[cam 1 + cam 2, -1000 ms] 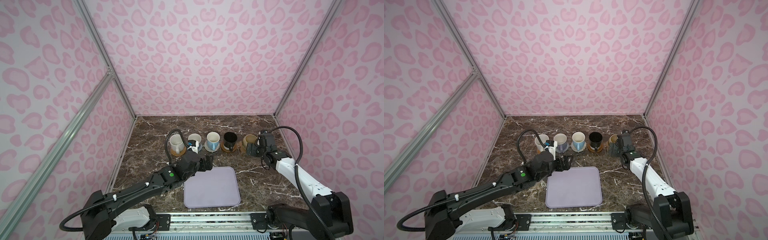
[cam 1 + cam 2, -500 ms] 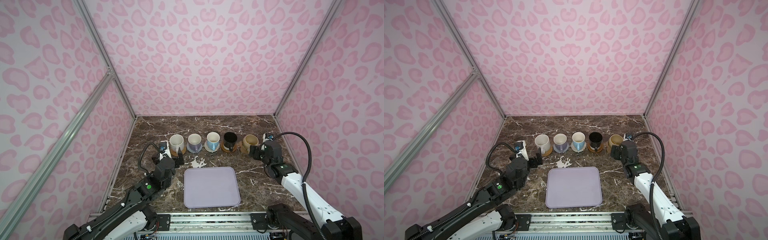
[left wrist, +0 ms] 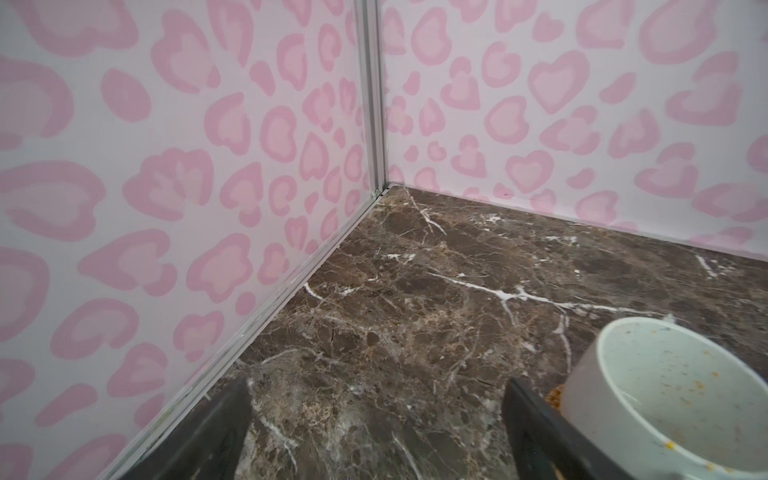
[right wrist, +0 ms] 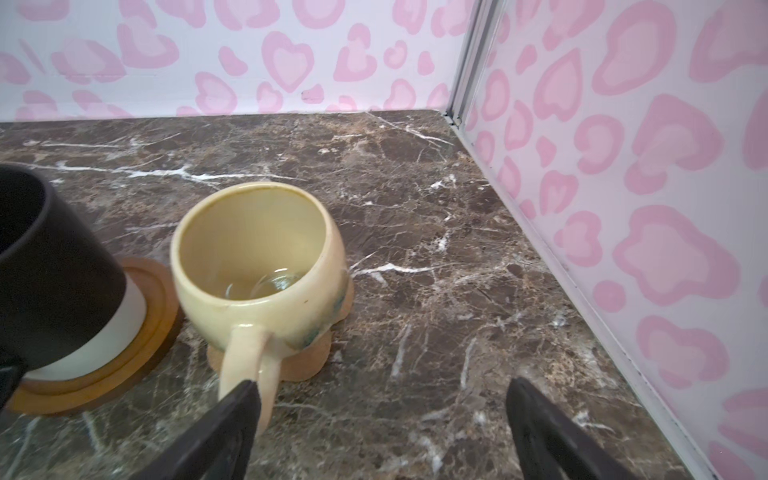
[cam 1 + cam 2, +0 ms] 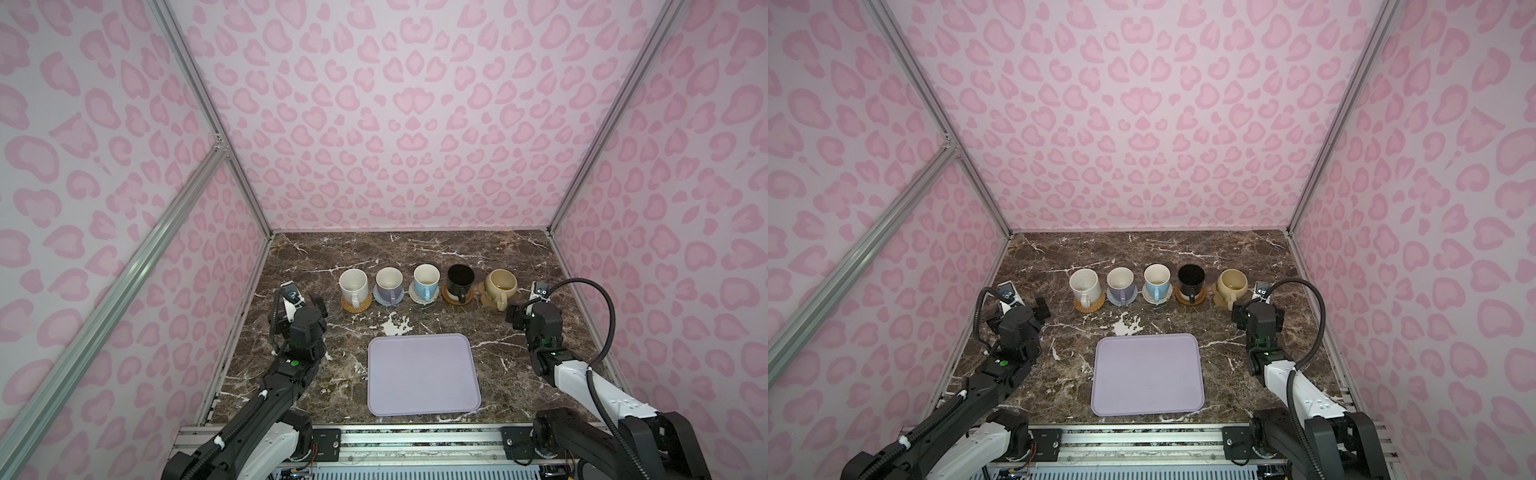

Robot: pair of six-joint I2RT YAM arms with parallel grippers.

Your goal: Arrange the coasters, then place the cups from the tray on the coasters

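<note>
Presently, all five mugs stand upright in a single row on the marble tabletop (image 5: 415, 253), at twelve o'clock from the tray (image 5: 424, 374), which lies flat near the front edge. From the nine o'clock end to the three o'clock end the row reads: white mug (image 5: 353, 282) on the orange woven coaster (image 5: 365, 306), lavender mug (image 5: 388, 282) on the grey-blue coaster (image 5: 379, 296), light blue mug (image 5: 426, 279) on the cream coaster (image 5: 414, 294), black mug (image 5: 460, 279) on the brown wooden coaster (image 5: 468, 300), and beige mug (image 5: 501, 284) on the paw-shaped coaster (image 5: 486, 300). Each handle points roughly toward six o'clock. The left gripper (image 3: 376, 386) sits at ten o'clock from the tray, at about eight o'clock from the white mug; its jaws are spread wide, with only bare marble between them. The right gripper (image 4: 382, 386) sits at two o'clock from the tray, at about five o'clock from the beige mug; its jaws are likewise spread and hold nothing. One of its fingers (image 4: 232, 419) overlaps the beige mug's handle in the wrist view; contact cannot be determined.
</note>
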